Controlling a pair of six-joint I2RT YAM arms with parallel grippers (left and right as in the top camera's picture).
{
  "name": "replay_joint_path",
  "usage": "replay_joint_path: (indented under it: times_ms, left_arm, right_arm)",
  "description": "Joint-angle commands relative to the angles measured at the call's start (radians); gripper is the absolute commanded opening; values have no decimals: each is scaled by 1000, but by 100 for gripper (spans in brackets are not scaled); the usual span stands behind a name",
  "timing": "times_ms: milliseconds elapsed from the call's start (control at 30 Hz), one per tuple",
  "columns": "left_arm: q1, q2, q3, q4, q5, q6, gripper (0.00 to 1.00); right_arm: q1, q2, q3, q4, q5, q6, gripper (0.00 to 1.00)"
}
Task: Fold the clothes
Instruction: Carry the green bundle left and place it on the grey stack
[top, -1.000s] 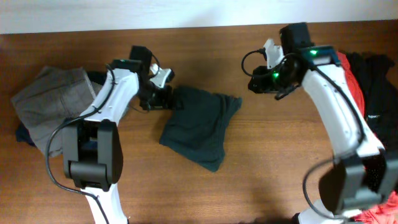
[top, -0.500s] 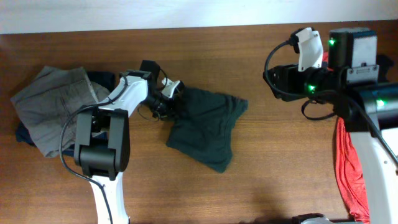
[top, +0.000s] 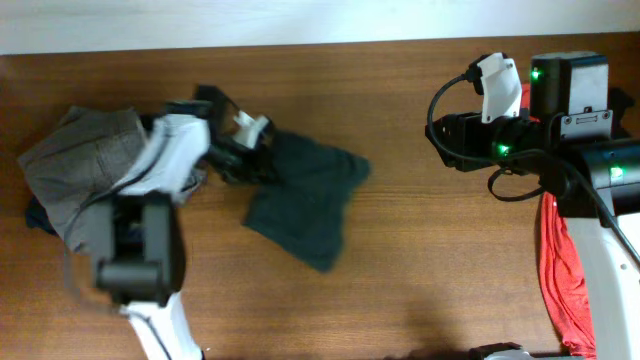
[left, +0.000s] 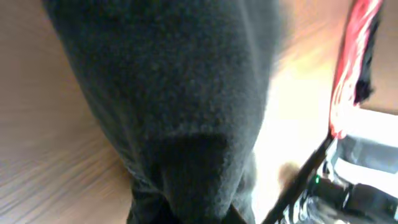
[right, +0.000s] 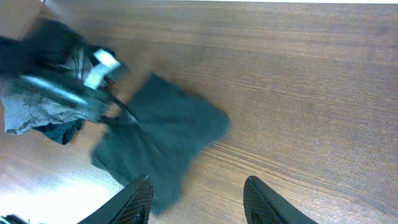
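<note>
Across the overhead view, the brown wooden table (top: 420, 280) filled the picture. Just toward 9 o'clock of its centre lay the dark green T-shirt (top: 300, 200), folded, one corner trailing to 5 o'clock. Out at 9 o'clock sat the grey trousers (top: 80, 170) in a heap; at 4 o'clock, on the edge, hung the red top (top: 555, 270). The left gripper (top: 248, 150), blurred, met the shirt's 10 o'clock corner. Cloth smothered its wrist camera, its fingers nearly closed on the shirt. The right gripper (right: 196, 202) hovered high, fingers part open, holding nothing.
</note>
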Motion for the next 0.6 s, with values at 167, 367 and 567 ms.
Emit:
replay_joint_path:
  times_ms: [167,367,567]
  left_arm:
    - [374,-333,51,2,-87,67,0]
    - [634,-277,51,74,-102,67,0]
    - [787,-163,51,130,-223,66,0]
  right_arm:
    - [5,-14,10,0,9,-10,52]
    - [5,-14,10,-2,9,-10,52]
    - [5,-14,10,-20,9,-10,52]
